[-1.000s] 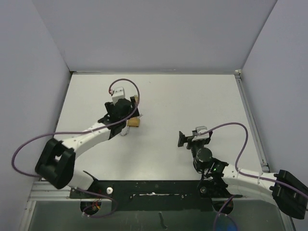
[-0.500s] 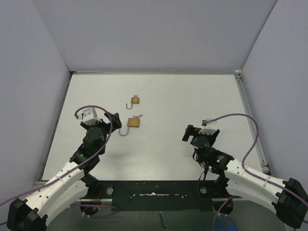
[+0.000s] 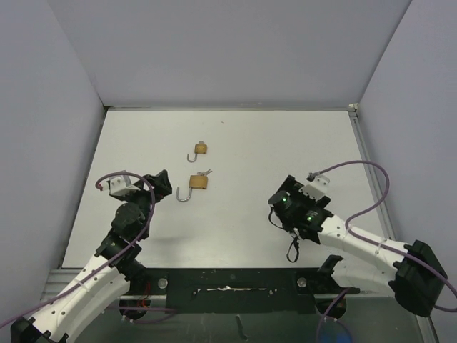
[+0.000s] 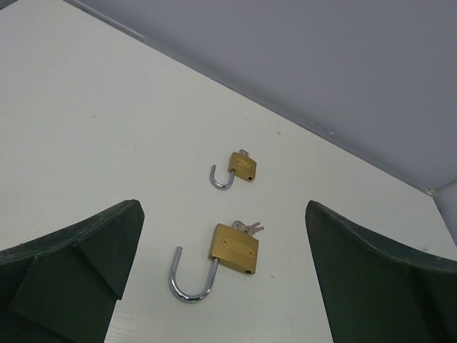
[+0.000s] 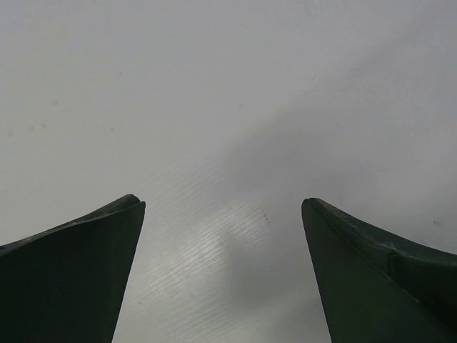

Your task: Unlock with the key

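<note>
Both arms are hovering near the front edge of the table, the left gripper and right gripper gaping wide, holding nothing. Ahead of the left gripper, a padlock is lying flat, shackle open, a key protruding from its far end. Beyond, a smaller padlock is lying open too.

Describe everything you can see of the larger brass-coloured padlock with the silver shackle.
The larger brass-coloured padlock has a rectangular body that looks like brass and a shiny silver U-shaped shackle, which stands open: one leg is free of the body. Small silver keys show at the opposite end. It lies flat on the white table, near the smaller brass padlock but apart from it. Nothing else touches it.
</note>
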Controlling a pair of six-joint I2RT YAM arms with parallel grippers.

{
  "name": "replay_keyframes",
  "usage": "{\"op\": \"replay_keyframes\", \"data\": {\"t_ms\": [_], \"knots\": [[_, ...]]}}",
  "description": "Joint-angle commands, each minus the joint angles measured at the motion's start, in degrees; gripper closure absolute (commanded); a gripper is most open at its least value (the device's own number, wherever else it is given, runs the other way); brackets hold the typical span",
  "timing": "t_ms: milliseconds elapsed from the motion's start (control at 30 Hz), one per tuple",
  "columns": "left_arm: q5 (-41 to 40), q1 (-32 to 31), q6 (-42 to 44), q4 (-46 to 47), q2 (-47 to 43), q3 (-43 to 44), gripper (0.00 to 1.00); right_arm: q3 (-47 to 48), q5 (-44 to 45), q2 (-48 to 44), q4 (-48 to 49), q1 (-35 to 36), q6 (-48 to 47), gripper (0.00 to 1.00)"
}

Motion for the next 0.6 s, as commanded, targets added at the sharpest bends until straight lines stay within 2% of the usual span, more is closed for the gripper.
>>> {"op": "replay_keyframes", "data": {"t_ms": [0,200,367,567], "knots": [[-1.09,0.28,1.13,2.91,-1.2,-0.2,0.02,8.7,8.3,9.68,-19.53,-0.03,21.03,0.02],[-1.03,0.25,1.23,2.58,-1.52,0.04,0.03,20.66,11.69,25.79,-42.12,3.26,39.38,0.02],[-1.1,0.25,1.38,2.35,-1.7,0.23,0.02,27.13,13.69,35.92,-59.36,6.9,55.71,0.02],[-1.34,0.3,1.5,1.0,-2.83,0.58,0.02,28.1,13.43,37.36,-58.82,8.77,56.55,0.02]]}}
